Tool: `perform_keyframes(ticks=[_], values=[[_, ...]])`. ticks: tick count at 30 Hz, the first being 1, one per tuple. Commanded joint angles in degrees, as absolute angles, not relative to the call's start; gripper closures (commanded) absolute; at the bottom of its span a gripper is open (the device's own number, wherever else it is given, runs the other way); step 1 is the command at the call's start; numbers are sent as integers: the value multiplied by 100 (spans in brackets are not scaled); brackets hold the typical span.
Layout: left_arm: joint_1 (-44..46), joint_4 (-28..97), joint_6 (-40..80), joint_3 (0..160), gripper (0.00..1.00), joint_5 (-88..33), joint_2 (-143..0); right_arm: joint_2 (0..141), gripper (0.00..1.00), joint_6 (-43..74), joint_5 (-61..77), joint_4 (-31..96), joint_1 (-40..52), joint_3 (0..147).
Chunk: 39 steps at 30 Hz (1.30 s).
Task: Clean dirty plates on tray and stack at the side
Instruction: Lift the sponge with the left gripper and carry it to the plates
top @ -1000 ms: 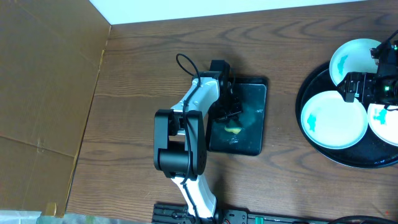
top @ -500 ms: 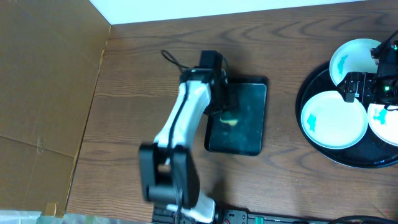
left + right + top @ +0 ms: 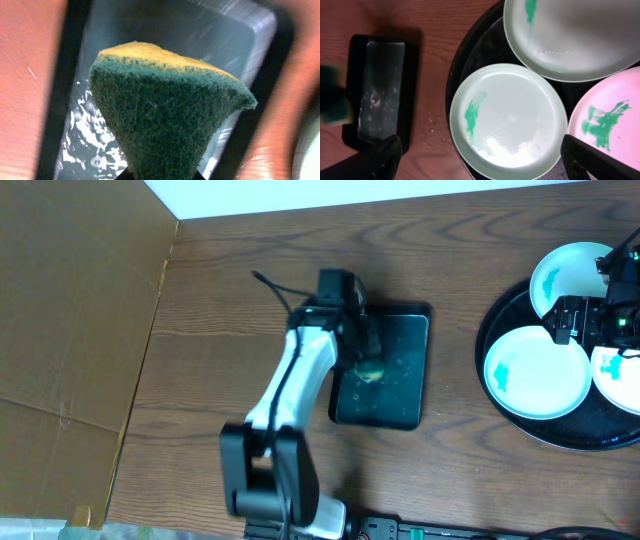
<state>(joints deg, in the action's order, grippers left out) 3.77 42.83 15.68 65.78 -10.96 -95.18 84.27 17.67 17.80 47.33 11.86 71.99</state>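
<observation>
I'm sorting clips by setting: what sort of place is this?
Probably a robotics lab bench, not a kitchen: a wooden table edged by cardboard, a robot arm holding a sponge, and a staged washing setup of smeared plates on a round black tray.

Green-and-yellow sponge [image 3: 165, 115] — pale plates [image 3: 509, 120] with teal smears — black tray [image 3: 470, 50], brown wood-grain table [image 3: 250, 260]

A dark wood-grain table [image 3: 230, 270] is filling most of the overhead view under soft, even light. Brown cardboard [image 3: 70, 330] is lying along its left side (creased in places), and a white strip [image 3: 400, 192] is running beyond the far edge.
</observation>
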Motion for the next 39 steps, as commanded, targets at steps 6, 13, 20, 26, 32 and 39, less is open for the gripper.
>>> perform_keyframes(ticks=[6, 13, 20, 26, 32, 39], values=[[368, 5033, 1638, 7338, 93, -1271, -9032, 8503, 11, 1234, 1227, 4829, 1210, 7146], [451, 4989, 1684, 7408, 93, -1605, -7867, 8938, 9, 1138, 242, 4766, 1203, 7146], [967, 4939, 2178, 7148, 93, -1608, -8130, 9872, 6, 309, 910, 4237, 1205, 7146], [1544, 4748, 2178, 7146, 93, -1605, -8799, 10346, 28, -202, 1109, 4202, 1199, 7146], [1826, 4445, 2182, 7146, 93, -1605, -9028, 10678, 36, -449, 1179, 4224, 1199, 7146], [1911, 4379, 2502, 7146, 93, -1605, -9028, 11085, 34, -849, 945, 4136, 1122, 7146]])
